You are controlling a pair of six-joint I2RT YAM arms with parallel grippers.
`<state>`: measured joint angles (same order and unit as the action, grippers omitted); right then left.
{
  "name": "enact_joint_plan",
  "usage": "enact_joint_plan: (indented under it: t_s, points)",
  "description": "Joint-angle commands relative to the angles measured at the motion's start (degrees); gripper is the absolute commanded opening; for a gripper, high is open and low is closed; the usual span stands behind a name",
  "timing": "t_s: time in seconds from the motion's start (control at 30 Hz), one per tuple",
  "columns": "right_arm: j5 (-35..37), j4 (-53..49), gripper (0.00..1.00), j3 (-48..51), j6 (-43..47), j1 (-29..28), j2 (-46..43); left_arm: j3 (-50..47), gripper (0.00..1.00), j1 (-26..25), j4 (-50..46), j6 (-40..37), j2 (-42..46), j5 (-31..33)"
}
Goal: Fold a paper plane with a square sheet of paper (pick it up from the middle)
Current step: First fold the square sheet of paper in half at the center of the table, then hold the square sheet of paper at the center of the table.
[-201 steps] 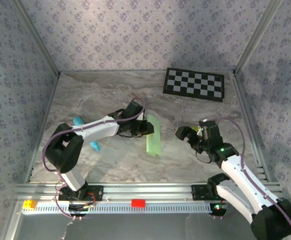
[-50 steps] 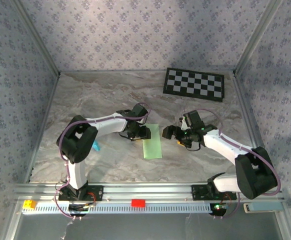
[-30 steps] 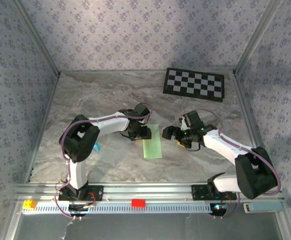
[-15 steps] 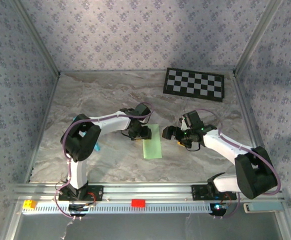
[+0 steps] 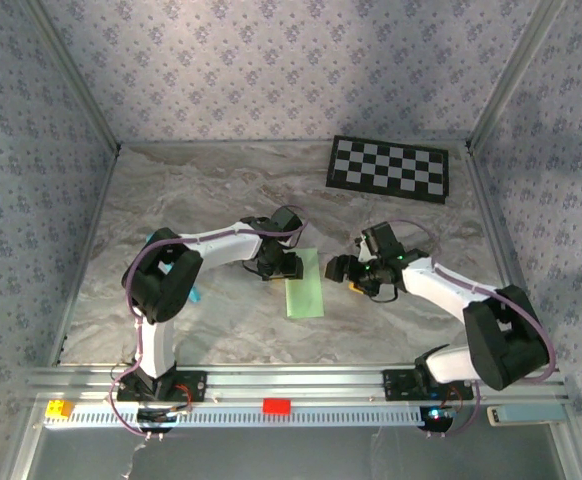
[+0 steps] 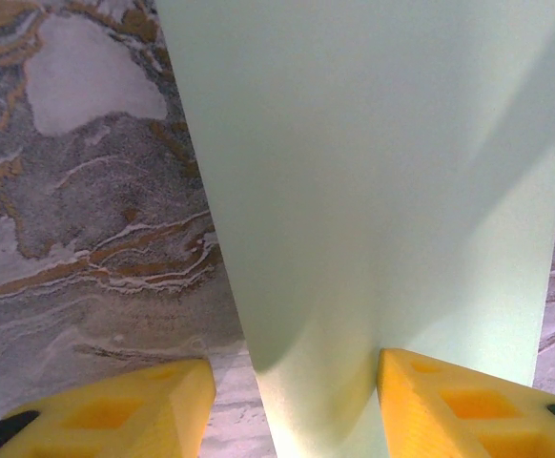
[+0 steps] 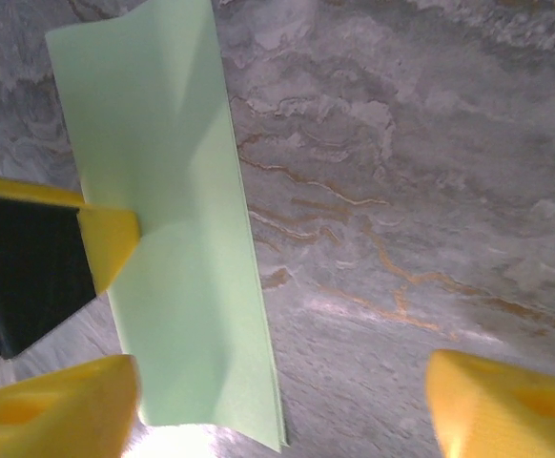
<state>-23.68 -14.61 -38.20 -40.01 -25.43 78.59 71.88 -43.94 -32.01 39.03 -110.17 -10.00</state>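
Observation:
The square sheet of paper (image 5: 304,284) lies folded in half as a narrow pale mint-green strip on the marble table. My left gripper (image 5: 280,264) is open at the strip's far left edge. In the left wrist view the paper (image 6: 373,172) runs up the middle. The left gripper (image 6: 297,415) straddles its edge, with one yellow fingertip (image 6: 468,405) on the paper and the other on bare table. My right gripper (image 5: 344,274) is open just right of the strip. In the right wrist view the right gripper (image 7: 277,410) spans the paper's (image 7: 168,248) long layered edge.
A black-and-white checkerboard (image 5: 389,168) lies flat at the back right. A small cyan-blue stick (image 5: 192,293) lies left of the paper, partly hidden by the left arm. Metal frame posts and patterned walls close in the table on three sides.
The right gripper's jaws have narrowed a little and its wrist has edged towards the paper. The left gripper has come down and opened wider.

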Motion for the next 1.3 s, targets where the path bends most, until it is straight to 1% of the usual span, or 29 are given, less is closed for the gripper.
enact_joint_plan:
  t_s: [0.0, 0.03, 0.07, 0.27, 0.47, 0.57, 0.87, 1.1, 1.2, 1.27]
  points:
    - [-2.1, 2.5, 0.61, -1.1, -0.2, -0.7, 2.5, -1.1, 0.51, -0.6, 1.8, -0.5, -4.9, 1.3]
    - [-2.5, 2.7, 0.55, -1.5, -0.2, -0.8, 3.2, -1.1, 0.51, -0.7, 1.8, -0.2, -4.9, 1.3]
    - [-2.4, 2.6, 0.53, -1.9, -0.1, -0.9, 3.8, -1.1, 0.51, -0.6, 1.9, 0.1, -4.9, 1.4]
    - [-0.7, 2.4, 0.52, -2.8, -0.3, -1.4, 5.0, -1.2, 0.51, -0.7, 2.4, 1.0, -5.1, 1.2]
    - [-1.4, 2.3, 0.54, -2.9, -0.2, -1.5, 6.0, -1.6, 0.51, -0.7, 3.0, 1.1, -5.7, 0.5]
    - [-2.6, 3.3, 0.53, -3.1, 0.0, -1.8, 6.6, -1.7, 0.51, -0.8, 3.0, 1.0, -5.9, 0.6]
    - [-3.6, 4.7, 0.32, -5.1, -0.3, -3.1, 9.6, -1.6, 0.52, -1.0, 3.1, 1.5, -6.4, 0.6]
    - [-5.2, 6.1, 0.07, -7.6, -0.4, -4.5, 13.8, -1.8, 0.52, -1.0, 3.2, 1.3, -6.5, 0.6]
    - [-5.4, 6.6, 0.00, -8.8, -0.4, -5.0, 15.8, -1.7, 0.52, -1.1, 3.3, 1.1, -6.5, 0.3]
    - [-5.6, 6.6, 0.00, -9.6, -0.5, -5.3, 17.0, -1.6, 0.52, -1.2, 3.2, 1.0, -6.5, 0.3]
